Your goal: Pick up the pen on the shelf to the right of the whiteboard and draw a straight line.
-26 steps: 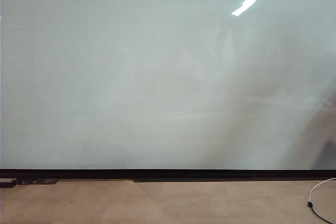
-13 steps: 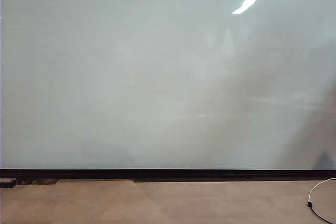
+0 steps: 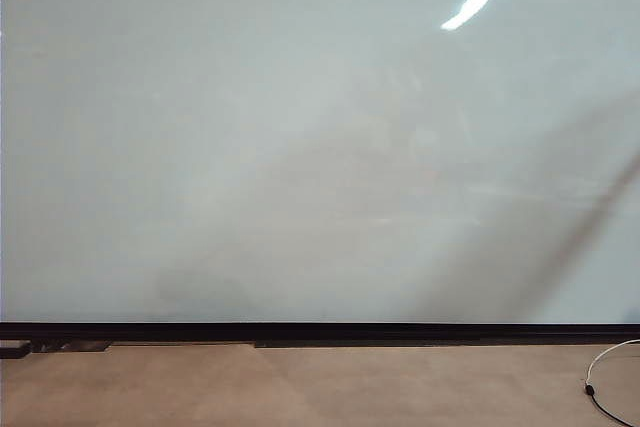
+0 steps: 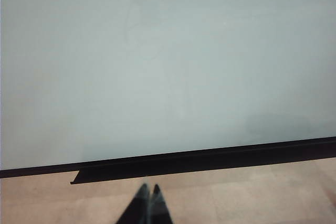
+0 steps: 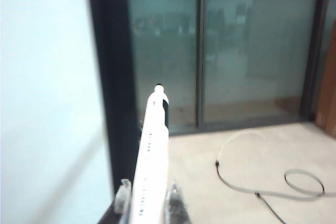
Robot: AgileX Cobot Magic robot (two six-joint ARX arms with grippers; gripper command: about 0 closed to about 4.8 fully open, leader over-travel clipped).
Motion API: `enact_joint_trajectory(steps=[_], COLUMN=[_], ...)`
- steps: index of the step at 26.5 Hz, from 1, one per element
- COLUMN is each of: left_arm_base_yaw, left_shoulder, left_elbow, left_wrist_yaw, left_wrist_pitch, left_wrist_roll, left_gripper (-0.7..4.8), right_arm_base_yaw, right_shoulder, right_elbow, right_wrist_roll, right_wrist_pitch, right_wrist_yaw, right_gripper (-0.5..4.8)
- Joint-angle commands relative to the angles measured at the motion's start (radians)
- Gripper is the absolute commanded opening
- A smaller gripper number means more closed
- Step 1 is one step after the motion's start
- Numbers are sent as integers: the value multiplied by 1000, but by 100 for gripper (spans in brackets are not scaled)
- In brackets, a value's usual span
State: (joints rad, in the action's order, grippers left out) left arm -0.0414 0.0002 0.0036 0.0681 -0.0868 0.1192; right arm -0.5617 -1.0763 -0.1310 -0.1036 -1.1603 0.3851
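Right gripper [image 5: 148,200] clamped on pen [image 5: 151,156], barrel held lengthwise between fingers, tip jutting ahead, likely so tip could meet whiteboard [image 5: 47,93] first. Seen only in right wrist view, along with glass wall [image 5: 236,51] and floor cable [image 5: 262,182]. Left gripper [image 4: 148,195] idle, fingers pinched together, empty, low before board's black edge [image 4: 210,158]. Exterior view: bare board, no line, neither gripper visible.
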Motion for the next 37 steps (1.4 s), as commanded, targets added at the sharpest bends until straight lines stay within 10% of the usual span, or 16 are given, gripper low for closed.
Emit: enact_joint_trajectory(steps=[1, 5, 12, 24, 37], left_arm_base_yaw=[0, 0, 0, 0, 0], left_shoulder=[0, 0, 0, 0, 0], left_elbow=[3, 3, 3, 3, 3], left_wrist_yaw=[1, -1, 3, 3, 3], left_wrist_pitch=[13, 13, 13, 13, 13], left_wrist_roll=[1, 1, 1, 1, 1], left_gripper=[-5, -5, -5, -5, -5], right_arm_base_yaw=[29, 111, 369, 1024, 1148], right_shoulder=[297, 590, 770, 93, -391], right_elbow=[12, -28, -29, -80, -346], right_wrist_roll=[-6, 2, 29, 33, 25], right_wrist_pitch=[382, 836, 1052, 462, 220], right_wrist_yaw=[-13, -16, -28, -322, -252], right_gripper=[-3, -4, -4, -4, -4])
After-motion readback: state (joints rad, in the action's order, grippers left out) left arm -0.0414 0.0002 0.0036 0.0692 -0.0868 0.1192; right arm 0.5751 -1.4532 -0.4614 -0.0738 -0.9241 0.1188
